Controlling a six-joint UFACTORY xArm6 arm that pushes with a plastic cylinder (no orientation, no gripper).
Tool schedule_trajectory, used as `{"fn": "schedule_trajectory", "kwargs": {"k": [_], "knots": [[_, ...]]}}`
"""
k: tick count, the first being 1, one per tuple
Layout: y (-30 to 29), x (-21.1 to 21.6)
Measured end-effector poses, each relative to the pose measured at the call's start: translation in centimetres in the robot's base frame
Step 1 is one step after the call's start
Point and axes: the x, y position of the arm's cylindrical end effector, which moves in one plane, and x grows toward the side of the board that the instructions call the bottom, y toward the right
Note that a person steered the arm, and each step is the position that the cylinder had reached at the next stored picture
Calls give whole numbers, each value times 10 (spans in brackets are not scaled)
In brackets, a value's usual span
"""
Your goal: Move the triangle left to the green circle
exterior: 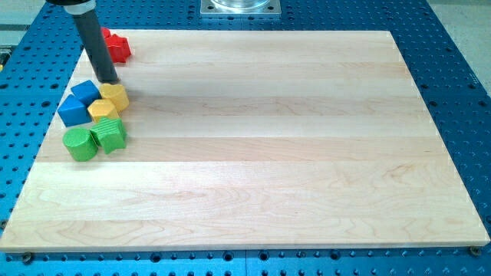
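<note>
Resting bare, gripping nothing, my tip (108, 80) touches the crowded cluster just above the yellow block (115, 95), so pushing risks scattering neighbours beside the green circle (79, 143).

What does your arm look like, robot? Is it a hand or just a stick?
No hand, just a stick! It is a straight, round rod, dark grey, almost black, smooth and plain, with no cables or markings that I can see. At the view's top it goes into a wider black part, cut off by the picture's edge. My tip is the rod's blunt lower end.
</note>
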Motion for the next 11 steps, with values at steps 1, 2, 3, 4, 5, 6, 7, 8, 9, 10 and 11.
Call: {"fn": "schedule_trajectory", "kwargs": {"k": [1,2,3,4,5,6,7,8,9,10,11], "knots": [[-14,9],[-26,18],[-34,24],[-40,24],[-32,20],[-21,11],[-23,18],[-23,40],[-23,54],[-23,54],[-3,38]]}}
